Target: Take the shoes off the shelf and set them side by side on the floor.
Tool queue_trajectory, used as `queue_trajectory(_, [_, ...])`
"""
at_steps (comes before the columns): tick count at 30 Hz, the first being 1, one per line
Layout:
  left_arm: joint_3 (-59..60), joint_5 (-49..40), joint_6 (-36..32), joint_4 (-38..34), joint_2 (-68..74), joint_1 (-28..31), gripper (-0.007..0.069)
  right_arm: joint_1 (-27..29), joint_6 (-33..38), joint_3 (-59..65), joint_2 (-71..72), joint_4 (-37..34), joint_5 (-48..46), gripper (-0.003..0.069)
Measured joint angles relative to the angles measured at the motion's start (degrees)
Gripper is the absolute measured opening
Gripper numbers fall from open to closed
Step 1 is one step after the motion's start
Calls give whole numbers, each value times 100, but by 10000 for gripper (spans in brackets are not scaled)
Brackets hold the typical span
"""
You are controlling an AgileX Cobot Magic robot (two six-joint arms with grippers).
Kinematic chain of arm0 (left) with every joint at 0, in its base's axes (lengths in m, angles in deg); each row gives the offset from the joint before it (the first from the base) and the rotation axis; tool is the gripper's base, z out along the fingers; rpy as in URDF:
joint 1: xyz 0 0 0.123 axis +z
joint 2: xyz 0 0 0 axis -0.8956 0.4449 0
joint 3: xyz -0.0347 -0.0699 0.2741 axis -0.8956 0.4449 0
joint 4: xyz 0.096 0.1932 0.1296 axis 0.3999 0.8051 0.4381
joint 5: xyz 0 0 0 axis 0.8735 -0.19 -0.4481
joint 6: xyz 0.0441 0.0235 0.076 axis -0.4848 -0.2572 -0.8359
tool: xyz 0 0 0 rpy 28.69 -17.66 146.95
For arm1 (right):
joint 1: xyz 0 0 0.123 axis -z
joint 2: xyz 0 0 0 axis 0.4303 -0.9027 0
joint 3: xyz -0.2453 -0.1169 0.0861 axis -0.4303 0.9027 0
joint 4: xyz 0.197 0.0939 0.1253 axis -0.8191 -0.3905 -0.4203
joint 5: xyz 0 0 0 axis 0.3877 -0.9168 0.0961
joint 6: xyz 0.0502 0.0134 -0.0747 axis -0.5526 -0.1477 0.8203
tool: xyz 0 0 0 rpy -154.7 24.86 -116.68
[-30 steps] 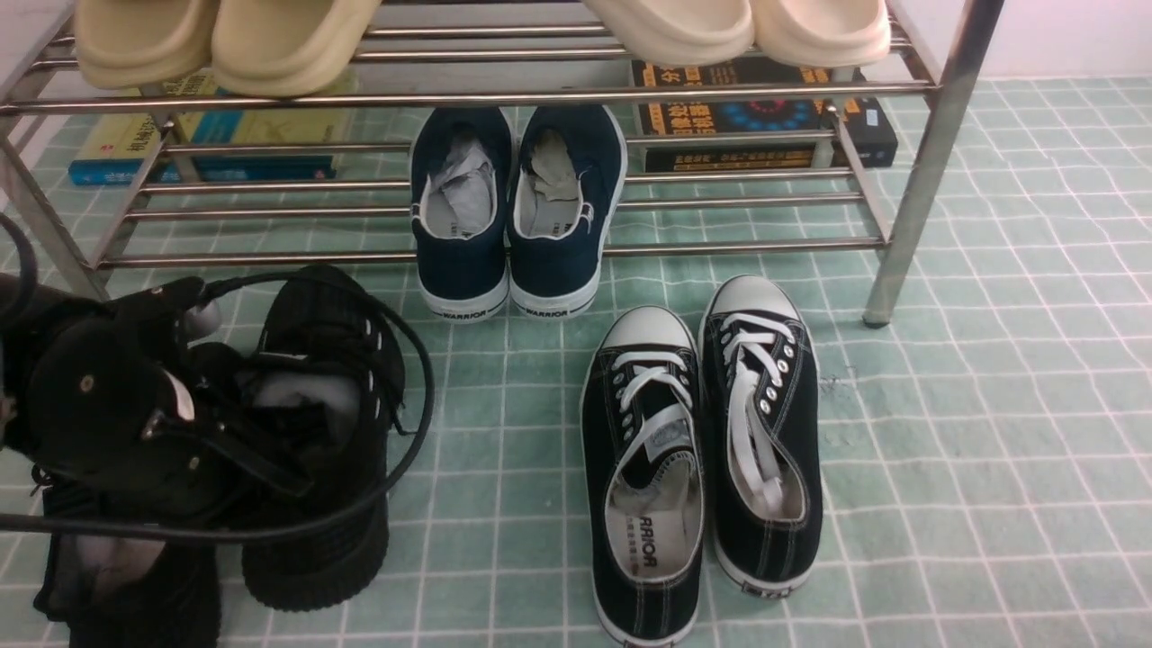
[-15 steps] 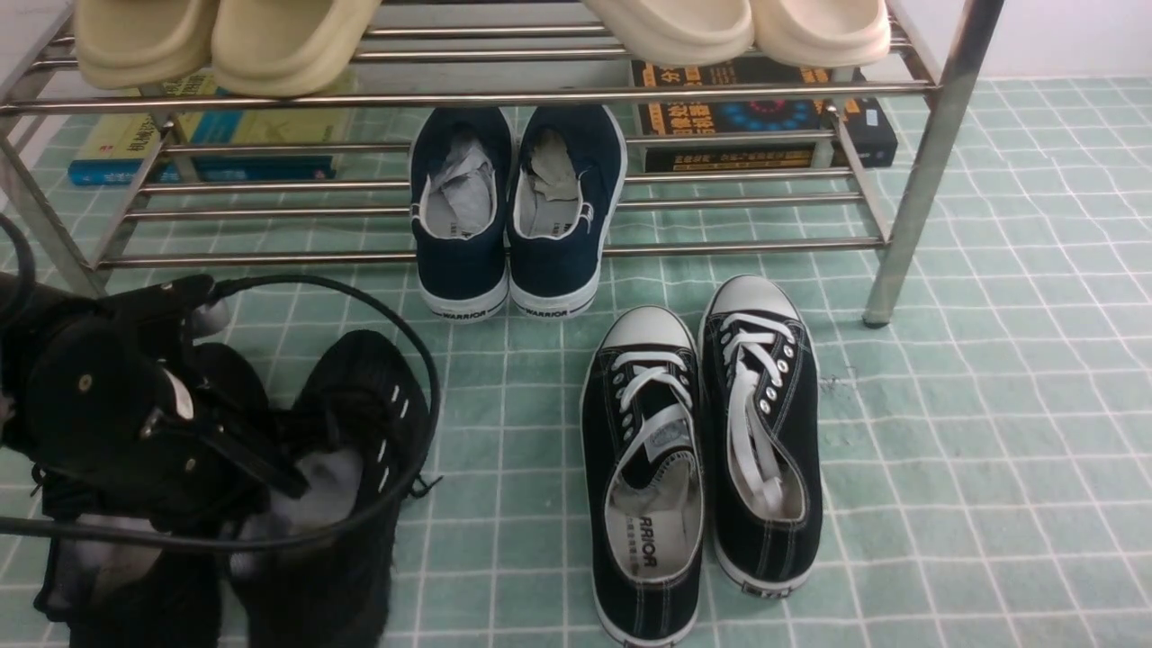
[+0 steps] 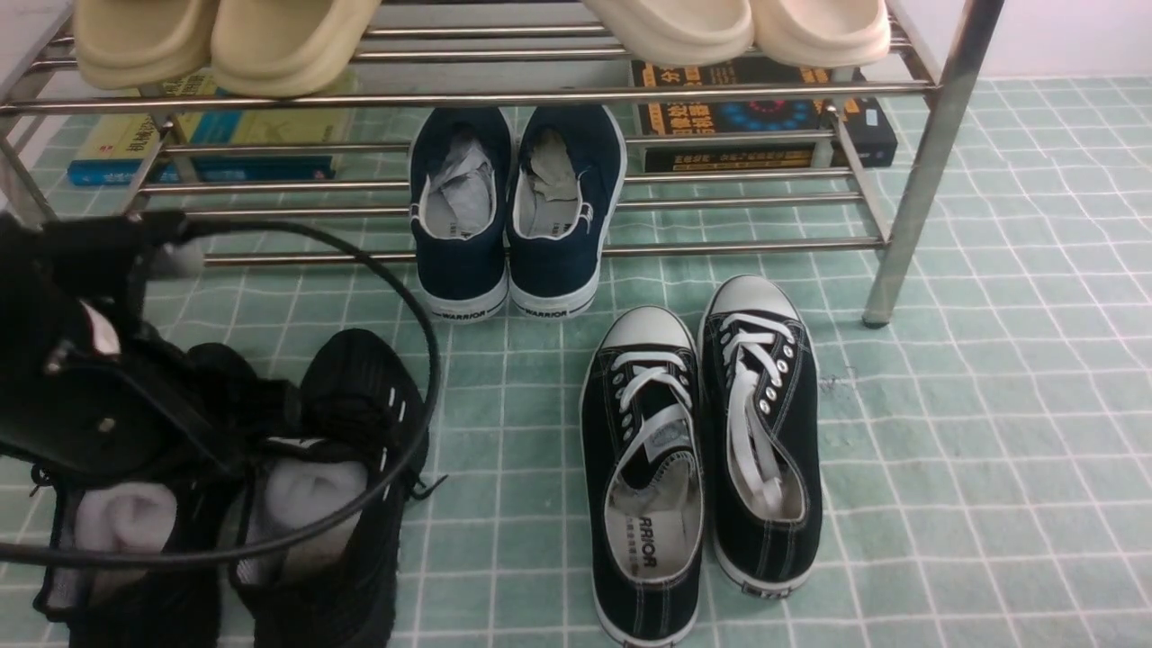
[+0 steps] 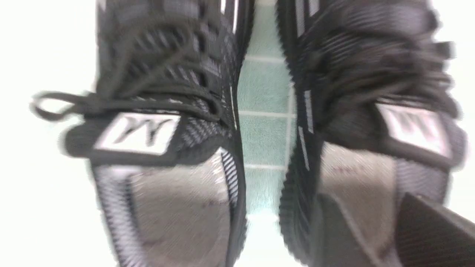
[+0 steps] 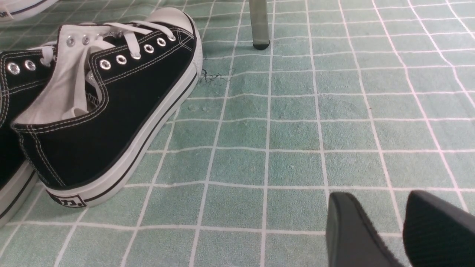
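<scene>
Left gripper (image 4: 367, 202) jaws parted, gripping nothing; right gripper (image 5: 374, 194) jaws parted, empty. The shoes (image 3: 360, 396) sit side by side on the floor (image 3: 990, 405), in front of the shelf's (image 3: 927, 162) left end.

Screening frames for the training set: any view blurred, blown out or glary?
Left wrist view: the shoes are smeared by motion blur, and both side margins are blown out to white. Front view: fairly sharp, with bright glare streaks along the tubes of the shelf. Right wrist view: sharp and evenly lit, with crisp grid lines on the floor.
</scene>
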State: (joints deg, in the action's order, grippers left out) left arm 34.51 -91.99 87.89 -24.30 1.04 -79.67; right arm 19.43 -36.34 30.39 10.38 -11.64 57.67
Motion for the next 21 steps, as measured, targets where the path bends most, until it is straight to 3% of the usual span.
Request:
queue_trajectory(5, [-169,-1156,-898,-396,-1350,0,28,0,0,0,0,0,0,238])
queue_trajectory(10, [219,-1232,-1206,-968,-2561,0,1,0,0,0,0,0,0,238])
queue_trajectory(18, [1756,765,-1027,-1902,-4131,0,1,0,0,0,0,0,0,238])
queue_trajectory(21, [2218,849,-1015,-2031,-4281,0,1,0,0,0,0,0,0,238])
